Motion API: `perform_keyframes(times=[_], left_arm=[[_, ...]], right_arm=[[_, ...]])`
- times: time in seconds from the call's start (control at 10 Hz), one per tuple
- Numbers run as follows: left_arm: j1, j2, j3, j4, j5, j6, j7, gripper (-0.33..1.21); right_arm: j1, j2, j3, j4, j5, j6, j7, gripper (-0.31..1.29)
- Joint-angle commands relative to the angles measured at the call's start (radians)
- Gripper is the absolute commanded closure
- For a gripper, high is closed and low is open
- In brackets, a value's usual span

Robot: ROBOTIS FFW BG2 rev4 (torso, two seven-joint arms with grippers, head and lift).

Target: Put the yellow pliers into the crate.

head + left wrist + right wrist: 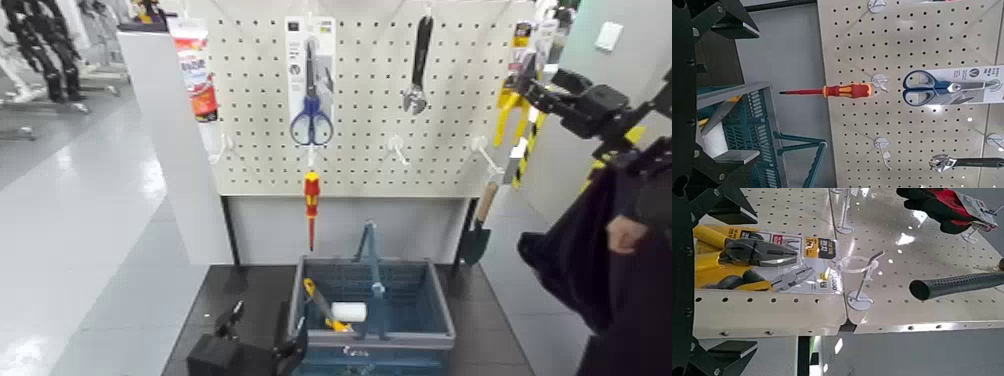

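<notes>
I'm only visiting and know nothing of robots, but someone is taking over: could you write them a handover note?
Right gripper: at the pegboard's upper right, jaws open around the carded yellow pliers, not clamped.
Left gripper: low, beside the basket, jaws open, holding nothing.
Basket: on the floor side below the board, with a white item inside.
Done: right gripper is at the pliers.
Left: grip them, take them off the board, put them in the basket.
</notes>
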Motion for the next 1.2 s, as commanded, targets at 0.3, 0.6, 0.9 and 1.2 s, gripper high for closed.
perform_keyframes(times=[0.3, 0.6, 0.9, 1.2], left_arm=[[-0.01, 0.0, -0.008, 0.002, -0.002, 0.002, -0.002, 0.22], [-0.013, 0.0, -0.008, 0.005, -0.002, 0.002, -0.002, 0.22], [-0.016, 0.0, -0.008, 0.006, -0.003, 0.001, -0.002, 0.22], [-0.016, 0.0, -0.008, 0.008, -0.003, 0.001, -0.002, 0.22]], right_arm=[[-0.064, -0.009, 0.055, 0.093, -0.035, -0.001, 0.046, 0.18], [-0.11, -0.012, 0.09, 0.16, -0.043, -0.008, 0.085, 0.2], [-0.123, -0.008, 0.101, 0.169, -0.038, -0.005, 0.08, 0.76], [-0.14, -0.002, 0.115, 0.169, -0.012, -0.011, 0.071, 1.09]])
